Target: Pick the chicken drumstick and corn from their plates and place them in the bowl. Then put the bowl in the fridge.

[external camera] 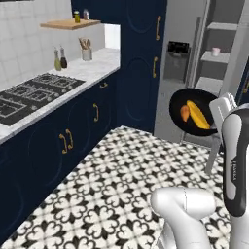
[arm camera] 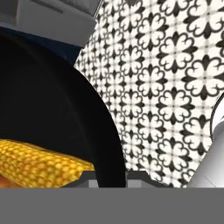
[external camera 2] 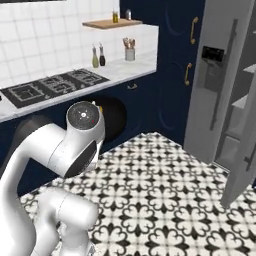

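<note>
Now the bowl (external camera: 194, 112) is off the desk and up in the air, carried out over the patterned floor (external camera: 121, 180) with the corn (external camera: 198, 115) and the drumstick (external camera: 185, 113) lying side by side inside it. The gripper (arm camera: 111, 177) is pinched nearly shut on the bowl's rim, one tip inside the black wall and one outside (the hand view shows the rim running right down between them). The bowl hangs tipped, its mouth facing the left base camera, so the food sits against the lower wall.

What matters next is direction: the fridge (external camera: 187, 63) stands just beyond the bowl, door (external camera 2: 220, 75) swung open, white shelves (external camera: 219, 57) showing to the right of the grey front panel. So the bowl seems to need to go forward and to the right, past that panel, to reach a shelf. Levelling it first looks wise, since the corn's long axis slopes downhill toward the rim.
</note>
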